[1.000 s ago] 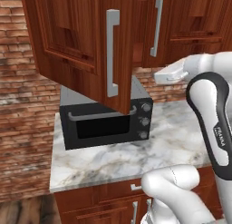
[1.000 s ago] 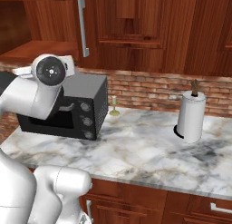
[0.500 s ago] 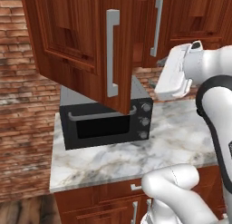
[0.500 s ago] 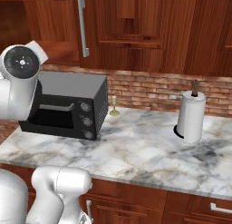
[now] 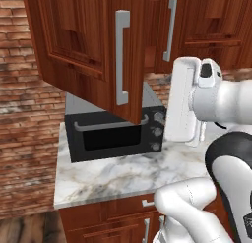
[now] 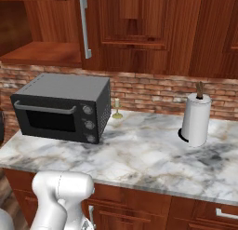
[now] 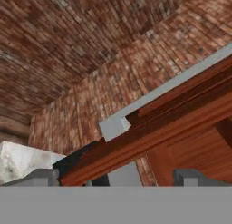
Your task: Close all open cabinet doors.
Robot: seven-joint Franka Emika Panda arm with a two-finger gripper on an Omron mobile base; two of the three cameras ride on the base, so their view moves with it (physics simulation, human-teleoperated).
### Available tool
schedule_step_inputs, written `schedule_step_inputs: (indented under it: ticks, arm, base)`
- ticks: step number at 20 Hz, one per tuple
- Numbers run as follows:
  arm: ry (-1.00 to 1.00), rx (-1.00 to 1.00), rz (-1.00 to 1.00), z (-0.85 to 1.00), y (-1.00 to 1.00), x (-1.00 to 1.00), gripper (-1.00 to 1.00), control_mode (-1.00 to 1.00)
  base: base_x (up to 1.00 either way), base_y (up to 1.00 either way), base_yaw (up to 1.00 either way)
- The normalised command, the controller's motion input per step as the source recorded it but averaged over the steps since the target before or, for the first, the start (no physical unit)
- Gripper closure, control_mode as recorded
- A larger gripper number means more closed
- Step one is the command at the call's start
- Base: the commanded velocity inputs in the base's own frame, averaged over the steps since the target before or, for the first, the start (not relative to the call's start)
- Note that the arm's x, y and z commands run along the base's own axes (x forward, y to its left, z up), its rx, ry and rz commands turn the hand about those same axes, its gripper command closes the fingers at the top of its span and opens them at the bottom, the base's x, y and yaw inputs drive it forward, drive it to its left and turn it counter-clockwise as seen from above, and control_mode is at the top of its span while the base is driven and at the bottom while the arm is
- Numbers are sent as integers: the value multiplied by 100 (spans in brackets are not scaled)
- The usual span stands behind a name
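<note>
Moved: arm drawn back, hand turned toward the open door (image 5: 91, 45), which hung swung out above the counter (image 5: 123, 175); claw (image 7: 118, 177) spread wide, holding nothing, facing the door's edge and handle (image 7: 167, 89), seemingly to push.

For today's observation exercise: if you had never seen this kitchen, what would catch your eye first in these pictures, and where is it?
First, the open cabinet door, swung out over the black microwave on the marble counter, its long grey handle facing the room. Next, the robot's white arm, raised right of that door. Farther right on the counter stands a paper towel roll before the brick wall.
</note>
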Motion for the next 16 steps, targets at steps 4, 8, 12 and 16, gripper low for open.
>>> schedule_step_inputs:
  ticks: [4,8,12,16]
  arm:
    - [-34,-28,0,11,27,-78,-100,-100]
    - [-22,-25,-3,8,58,-26,-100,-100]
    - [-8,-24,-19,0,87,19,-100,-100]
    - [0,-21,-27,-1,91,49,-100,-100]
  base:
    - [0,0,0]
    - [0,0,0]
    - [0,0,0]
    - [0,0,0]
